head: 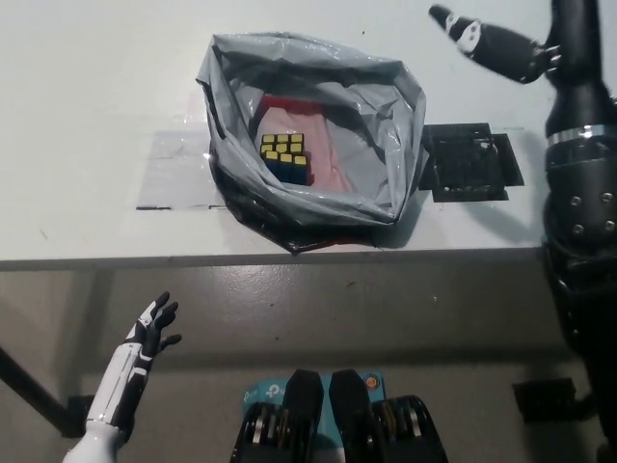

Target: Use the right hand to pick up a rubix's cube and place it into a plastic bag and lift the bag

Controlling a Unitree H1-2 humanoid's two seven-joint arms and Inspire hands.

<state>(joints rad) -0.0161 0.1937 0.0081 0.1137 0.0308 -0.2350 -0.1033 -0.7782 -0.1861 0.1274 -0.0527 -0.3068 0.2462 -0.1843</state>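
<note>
- The yellow-faced Rubik's cube (285, 156) lies inside the crumpled grey plastic bag (371, 101), on the pink patch at the bag's bottom, toward nine o'clock of the opening.
- The black right hand (490, 46) hangs at about two o'clock of the bag, well apart from it, fingers extended and holding nothing.
- The white left hand (154, 328) rests below the table edge at seven o'clock, fingers spread, empty.
- Judgement: placing looks done; lifting remains.
- Risk: the bag's rim is soft and slumped, so a pinch on one thin fold could slip.
- Risk: lifting from one side could tip the mouth and spill the cube.
- The black grid-patterned flat mat (470, 161) lies at three o'clock, just beside the bag.
</note>
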